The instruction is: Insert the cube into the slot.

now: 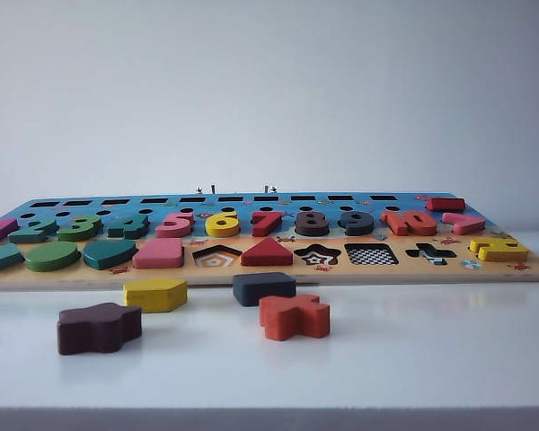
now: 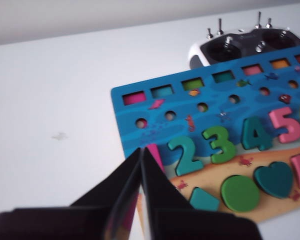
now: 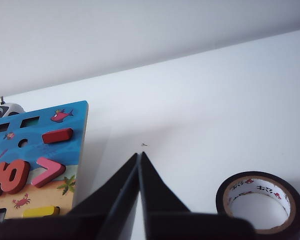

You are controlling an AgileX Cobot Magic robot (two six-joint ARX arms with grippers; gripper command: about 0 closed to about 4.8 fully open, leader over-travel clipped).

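Note:
The cube (image 1: 264, 287), a flat dark navy block with rounded corners, lies on the white table just in front of the puzzle board (image 1: 72, 277). The slot (image 1: 371, 254), a square recess with a checkerboard floor, is in the board's front row, right of the middle. Neither gripper shows in the exterior view. In the left wrist view my left gripper (image 2: 141, 149) is shut and empty, over the board's end by the pink number and the teal 2 (image 2: 186, 156). My right gripper (image 3: 139, 154) is shut and empty over bare table beside the board's other end (image 3: 65, 145). Cube and slot are outside both wrist views.
A yellow pentagon block (image 1: 154, 294), a dark brown wavy block (image 1: 99, 327) and an orange cross block (image 1: 294, 316) lie near the cube. A remote controller (image 2: 245, 45) sits behind the board. A black tape roll (image 3: 260, 200) lies near the right gripper.

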